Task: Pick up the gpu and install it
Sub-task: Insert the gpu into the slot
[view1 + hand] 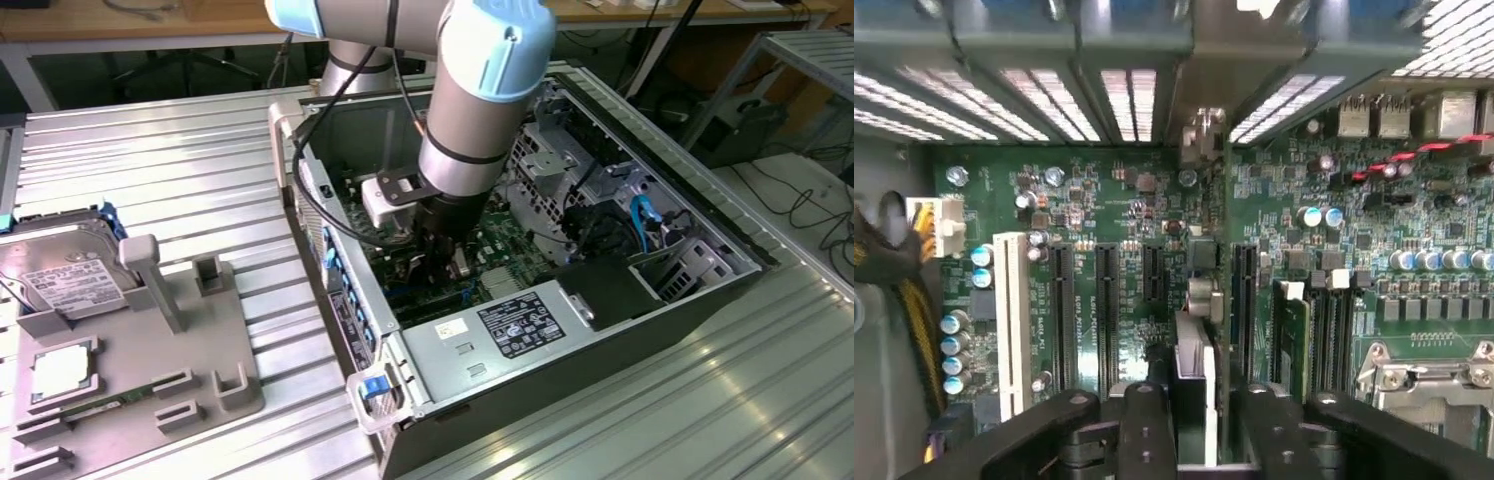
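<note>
At the exterior view's left, a grey moulded tray (200,370) lies on the ribbed metal worktop (187,160). It carries one boxy silver hard drive (60,280) with a white label and one slim green memory stick (100,408).

Right of the tray lies one open sheet-metal case (627,340), its side off. The arm (467,110), a smooth grey tube with a pale blue cap, reaches down into it, and the gripper (441,255) is low over the board.

In the wrist view the green board (1114,200) is matte and crowded with small parts. It bears one long white slot (1011,320), then three long black slots and one short one.

The gpu (1194,375) stands on edge on the board between the black slots. It is seen end-on as a thin dark card with a pale silvery edge. The black gripper (1204,425) straddles it. The jaws are closed on the card.
</note>
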Action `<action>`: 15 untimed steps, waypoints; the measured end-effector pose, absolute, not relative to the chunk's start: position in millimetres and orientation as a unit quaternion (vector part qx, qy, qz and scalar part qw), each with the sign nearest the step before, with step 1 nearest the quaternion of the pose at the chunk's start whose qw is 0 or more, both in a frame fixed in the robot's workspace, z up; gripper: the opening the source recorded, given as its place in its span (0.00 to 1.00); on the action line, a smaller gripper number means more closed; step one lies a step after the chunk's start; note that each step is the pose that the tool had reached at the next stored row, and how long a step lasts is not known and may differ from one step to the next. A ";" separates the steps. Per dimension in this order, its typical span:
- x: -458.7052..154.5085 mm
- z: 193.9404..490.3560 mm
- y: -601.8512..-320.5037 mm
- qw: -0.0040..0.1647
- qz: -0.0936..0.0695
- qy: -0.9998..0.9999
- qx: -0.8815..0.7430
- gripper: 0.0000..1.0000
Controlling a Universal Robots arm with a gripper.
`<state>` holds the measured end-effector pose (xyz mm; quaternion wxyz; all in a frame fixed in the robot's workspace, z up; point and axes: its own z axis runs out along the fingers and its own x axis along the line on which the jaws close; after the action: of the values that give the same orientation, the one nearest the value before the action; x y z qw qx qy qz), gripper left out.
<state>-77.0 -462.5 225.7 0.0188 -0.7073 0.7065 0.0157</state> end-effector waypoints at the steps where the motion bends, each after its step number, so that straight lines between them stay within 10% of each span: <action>1: -77.1 226.5 -462.6 0.018 0.015 0.706 -0.707 0.35; 15: -77.0 280.7 -459.1 0.023 0.007 0.706 -0.708 0.35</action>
<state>-77.0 -459.1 280.7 0.0230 -0.7075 0.7063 0.0073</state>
